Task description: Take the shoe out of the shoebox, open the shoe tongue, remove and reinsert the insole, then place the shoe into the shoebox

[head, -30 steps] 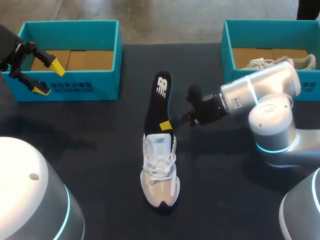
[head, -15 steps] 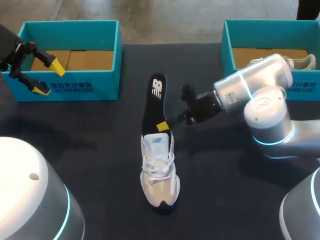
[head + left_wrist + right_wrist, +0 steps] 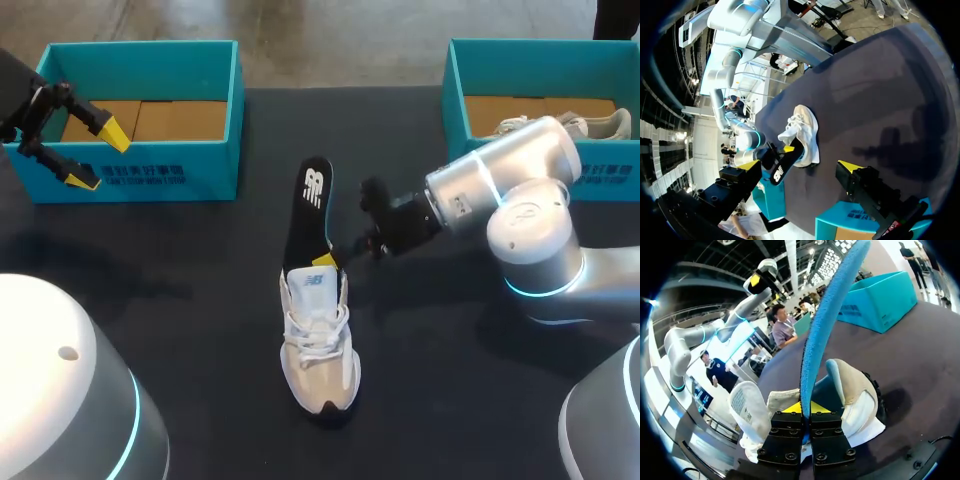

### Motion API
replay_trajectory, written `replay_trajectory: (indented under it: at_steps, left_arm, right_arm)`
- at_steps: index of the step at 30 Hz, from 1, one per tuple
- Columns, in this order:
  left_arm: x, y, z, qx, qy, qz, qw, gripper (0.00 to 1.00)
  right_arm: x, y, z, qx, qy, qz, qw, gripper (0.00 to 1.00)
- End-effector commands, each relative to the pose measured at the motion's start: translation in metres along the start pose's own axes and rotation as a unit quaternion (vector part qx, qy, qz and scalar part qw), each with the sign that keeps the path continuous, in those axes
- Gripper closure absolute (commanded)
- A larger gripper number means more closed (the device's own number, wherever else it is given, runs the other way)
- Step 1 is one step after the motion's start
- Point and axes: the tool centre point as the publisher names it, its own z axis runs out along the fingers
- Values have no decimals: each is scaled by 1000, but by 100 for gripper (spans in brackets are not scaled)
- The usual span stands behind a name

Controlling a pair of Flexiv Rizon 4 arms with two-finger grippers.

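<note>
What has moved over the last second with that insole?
The right gripper, shut on the insole, has carried it toward my left and pushed its lower end deeper into the shoe. The shoe has hardly shifted; the left gripper stays open by the left shoebox.
</note>
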Motion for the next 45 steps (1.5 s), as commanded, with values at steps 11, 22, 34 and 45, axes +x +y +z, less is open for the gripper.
replay_trajectory:
  at_steps: [11, 22, 34, 45]
  left_arm:
    - [0, -1, 0, -1, 1, 0, 1000, 0]
    - [0, -1, 0, -1, 1, 0, 1000, 0]
    - [0, -1, 0, -1, 1, 0, 1000, 0]
    - [0, -1, 0, -1, 1, 0, 1000, 0]
  right_arm:
    - [1, 2, 8, 56, 36, -3, 998, 100]
    - [-3, -10, 14, 89, 43, 21, 995, 100]
    - [-1, -19, 13, 82, 56, 20, 995, 100]
    - [1, -17, 9, 45, 54, 4, 998, 100]
